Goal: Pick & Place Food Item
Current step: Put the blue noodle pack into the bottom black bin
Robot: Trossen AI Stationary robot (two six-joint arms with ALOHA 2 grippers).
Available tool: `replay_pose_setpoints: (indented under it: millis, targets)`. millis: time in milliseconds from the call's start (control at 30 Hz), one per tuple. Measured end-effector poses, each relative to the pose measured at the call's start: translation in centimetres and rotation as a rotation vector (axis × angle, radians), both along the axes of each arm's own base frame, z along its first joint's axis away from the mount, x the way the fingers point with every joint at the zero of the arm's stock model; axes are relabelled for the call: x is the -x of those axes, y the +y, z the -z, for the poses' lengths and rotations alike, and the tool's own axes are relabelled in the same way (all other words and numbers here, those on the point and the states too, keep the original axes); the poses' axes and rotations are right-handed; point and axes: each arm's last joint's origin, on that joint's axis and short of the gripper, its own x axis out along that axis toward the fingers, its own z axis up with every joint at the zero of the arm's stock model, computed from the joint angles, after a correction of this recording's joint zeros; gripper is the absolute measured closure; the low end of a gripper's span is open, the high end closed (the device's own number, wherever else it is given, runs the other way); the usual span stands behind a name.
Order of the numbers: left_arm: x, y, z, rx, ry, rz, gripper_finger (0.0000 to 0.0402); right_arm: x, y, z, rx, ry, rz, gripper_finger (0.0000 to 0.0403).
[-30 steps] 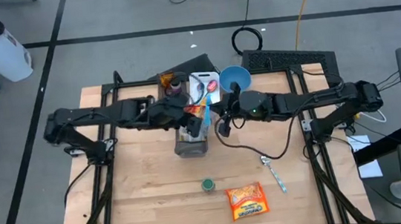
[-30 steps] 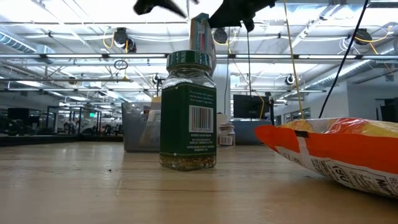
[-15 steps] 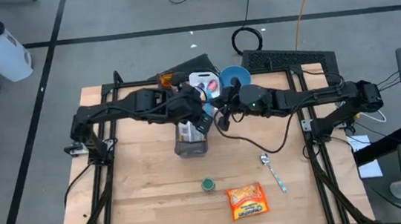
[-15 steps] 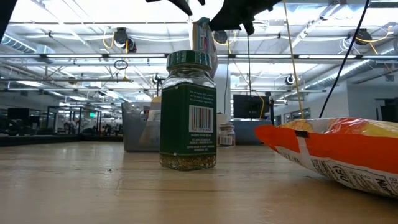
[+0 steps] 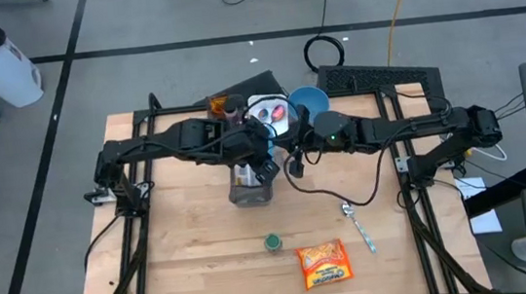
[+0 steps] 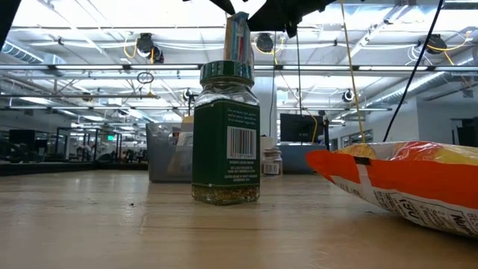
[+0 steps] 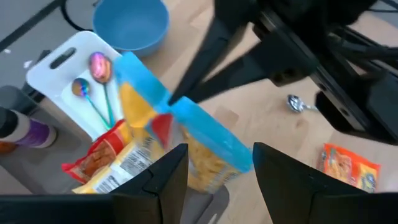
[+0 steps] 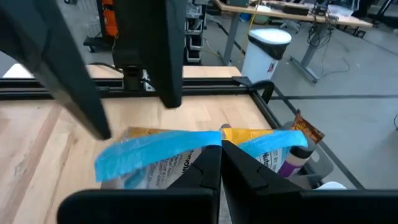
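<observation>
Pinching the blue-topped yellow snack pouch (image 8: 186, 155), the right gripper (image 8: 219, 163) should lower squarely between the left gripper (image 7: 214, 168)'s spread fingers (image 7: 163, 177).

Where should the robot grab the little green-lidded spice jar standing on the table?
Probably around the spice jar just under its green lid, coming straight down from above. It stands upright and alone, with the chip bag lying apart beside it.

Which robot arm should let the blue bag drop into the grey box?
Probably the left. The right gripper is shut on the blue-topped bag, holding it over the grey bin. The left gripper is open beside the bag, ready to take it.
</observation>
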Motion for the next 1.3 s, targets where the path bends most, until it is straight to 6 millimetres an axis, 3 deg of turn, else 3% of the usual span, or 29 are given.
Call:
replay_pose_setpoints:
  millis: [1300]
  targets:
    - [0.1,1.4,0.2,-0.002,0.056,0.135,0.0215,-0.2,0.6,-0.4,0.131,-0.011,-0.076,0.0403]
